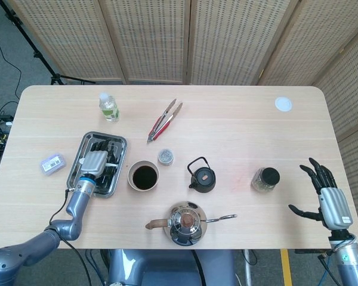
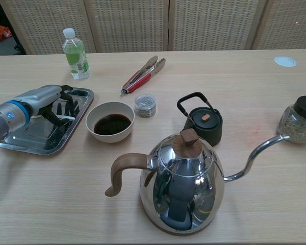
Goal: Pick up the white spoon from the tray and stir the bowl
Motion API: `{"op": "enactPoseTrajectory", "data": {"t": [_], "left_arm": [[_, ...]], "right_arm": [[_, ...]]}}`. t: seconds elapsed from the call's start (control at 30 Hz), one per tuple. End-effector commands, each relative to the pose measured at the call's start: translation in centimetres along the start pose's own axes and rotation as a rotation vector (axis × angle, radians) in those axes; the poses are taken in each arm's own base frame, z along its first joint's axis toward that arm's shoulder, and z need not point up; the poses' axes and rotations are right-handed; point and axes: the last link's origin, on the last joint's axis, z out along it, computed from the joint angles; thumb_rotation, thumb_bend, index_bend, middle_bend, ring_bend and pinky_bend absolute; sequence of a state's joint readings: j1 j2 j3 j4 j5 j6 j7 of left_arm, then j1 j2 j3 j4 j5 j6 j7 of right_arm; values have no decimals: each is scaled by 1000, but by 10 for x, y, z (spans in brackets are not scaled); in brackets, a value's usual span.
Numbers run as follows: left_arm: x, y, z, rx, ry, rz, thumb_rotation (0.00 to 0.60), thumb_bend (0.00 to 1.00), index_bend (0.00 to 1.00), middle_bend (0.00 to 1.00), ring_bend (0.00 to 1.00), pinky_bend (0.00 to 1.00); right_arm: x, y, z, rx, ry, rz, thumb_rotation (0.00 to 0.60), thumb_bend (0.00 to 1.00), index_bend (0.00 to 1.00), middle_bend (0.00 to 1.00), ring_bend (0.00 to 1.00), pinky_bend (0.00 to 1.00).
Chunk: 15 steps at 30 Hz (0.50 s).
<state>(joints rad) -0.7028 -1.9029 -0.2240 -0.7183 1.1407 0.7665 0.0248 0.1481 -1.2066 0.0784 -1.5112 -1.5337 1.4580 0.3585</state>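
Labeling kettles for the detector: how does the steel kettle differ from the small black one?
The steel kettle is mirror-shiny and much larger; the black kettle is matte and small. The steel kettle has a wooden side handle, a wooden lid knob and a long thin gooseneck spout pointing right in the chest view; the black kettle has a dark bail handle arching over its lid. The steel kettle sits nearer the robot. Both stand upright on the table, lids on.
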Motion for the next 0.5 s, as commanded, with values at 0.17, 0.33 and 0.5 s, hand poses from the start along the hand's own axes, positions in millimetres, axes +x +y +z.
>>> {"op": "enactPoseTrajectory", "data": {"t": [0.17,0.33,0.5], "left_arm": [[-2,1,1,0,1,3,600,421,599,0,0,0],[-2,0,0,7,13,3,600,428,666,0,0,0],[0,-4,-1,11,25,3,600,437,684,0,0,0]], "right_arm": [[1,0,0,-1,2,3,600,0,114,0,0,0],[2,1,0,-1,5,6,600,0,114,0,0,0],[1,1,0,0,2,7,600,0,114,0,0,0]]}}
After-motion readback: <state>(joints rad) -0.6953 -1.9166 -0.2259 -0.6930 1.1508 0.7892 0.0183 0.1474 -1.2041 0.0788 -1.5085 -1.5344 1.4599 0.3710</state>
